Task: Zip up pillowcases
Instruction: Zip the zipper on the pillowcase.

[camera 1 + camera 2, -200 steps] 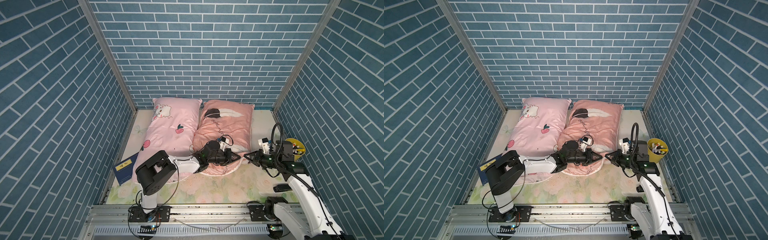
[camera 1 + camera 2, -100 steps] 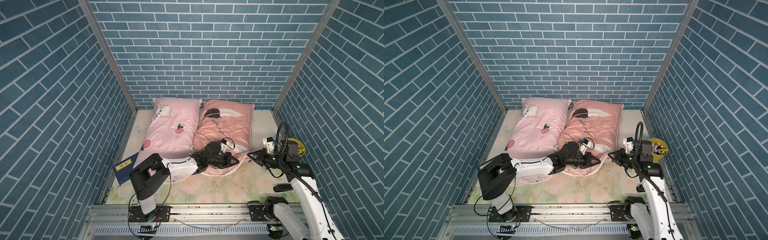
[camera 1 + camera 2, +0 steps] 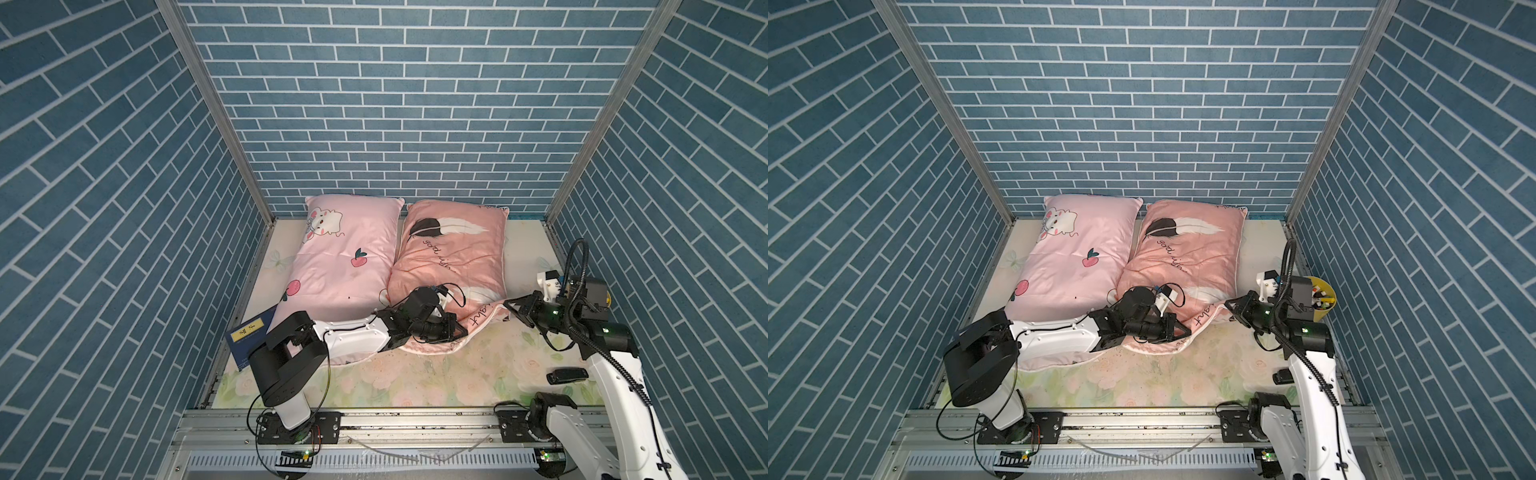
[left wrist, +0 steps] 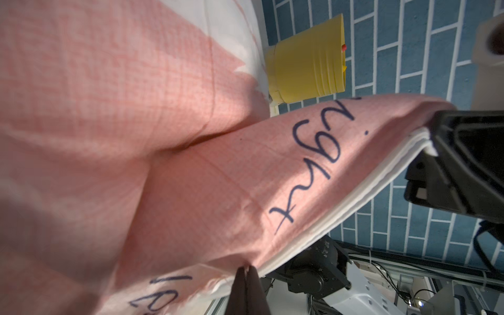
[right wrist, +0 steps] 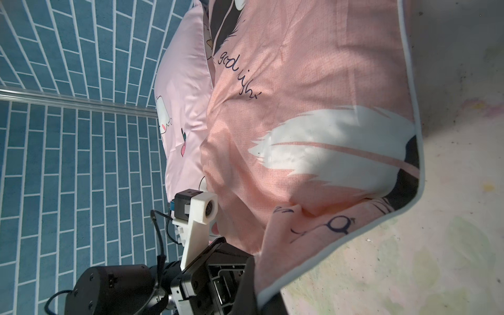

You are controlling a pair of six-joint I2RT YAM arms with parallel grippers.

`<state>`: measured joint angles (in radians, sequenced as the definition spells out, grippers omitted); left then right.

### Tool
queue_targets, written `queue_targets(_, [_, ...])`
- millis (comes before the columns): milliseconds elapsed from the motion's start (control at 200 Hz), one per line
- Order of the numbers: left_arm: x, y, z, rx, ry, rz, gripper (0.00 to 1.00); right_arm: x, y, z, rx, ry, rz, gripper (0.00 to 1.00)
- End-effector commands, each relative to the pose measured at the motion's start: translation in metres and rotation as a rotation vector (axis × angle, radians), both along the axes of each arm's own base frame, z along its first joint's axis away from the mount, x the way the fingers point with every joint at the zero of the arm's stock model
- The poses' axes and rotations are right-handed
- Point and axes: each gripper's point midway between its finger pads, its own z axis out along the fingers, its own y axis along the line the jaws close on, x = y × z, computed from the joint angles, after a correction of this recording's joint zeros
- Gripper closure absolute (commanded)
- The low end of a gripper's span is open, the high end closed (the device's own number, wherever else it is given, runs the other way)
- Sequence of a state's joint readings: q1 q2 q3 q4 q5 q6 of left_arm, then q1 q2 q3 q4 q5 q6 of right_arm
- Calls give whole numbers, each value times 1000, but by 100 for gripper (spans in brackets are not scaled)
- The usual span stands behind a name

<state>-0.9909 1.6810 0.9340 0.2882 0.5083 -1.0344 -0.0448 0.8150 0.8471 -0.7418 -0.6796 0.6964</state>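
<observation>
Two pillowcases lie side by side in both top views: a light pink one [image 3: 345, 266] [image 3: 1075, 262] and a salmon one [image 3: 453, 253] [image 3: 1192, 257] with feathers and script. My left gripper [image 3: 457, 330] [image 4: 246, 268] is shut on the salmon pillowcase's near edge. My right gripper [image 3: 509, 305] [image 5: 261, 294] is shut on that pillowcase's near right corner, holding the white-piped edge [image 4: 354, 196] off the sheet. The cloth between the two grippers is stretched. No zip pull shows in any view.
A yellow cup [image 3: 1320, 299] [image 4: 305, 68] of small items stands by the right wall behind my right arm. A blue book [image 3: 249, 332] lies at the near left, a small black object [image 3: 567, 375] at the near right. Brick walls enclose the floral sheet [image 3: 415, 374].
My right gripper has drawn a little to the right with the pillowcase corner in it. The left arm's shoulder has swung left; its gripper stays on the edge.
</observation>
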Motion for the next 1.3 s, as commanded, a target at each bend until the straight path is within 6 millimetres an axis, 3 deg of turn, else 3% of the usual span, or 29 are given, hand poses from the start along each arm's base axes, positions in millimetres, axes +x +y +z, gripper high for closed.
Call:
queue_targets(0, [-11,18,-17,102,-10,-21,100,8,-13,20,-73,-69,-36,100])
queue_targets(460, [-19,60,-47,305,-50,-27,100,17,-34,25,-143,-68,-91,100])
queue_targets(655, [-21,52,-43,283,-48,-37,100,24,-36,27,-135,-68,-88,100])
queue_targets(1055, [-27,70,-60,379,-56,-63,100,39,-61,36,-173,-78,-146,100])
queue_targets(1295, [-28,56,-53,349,-62,-80,100,54,-67,38,-143,-81,-144,100])
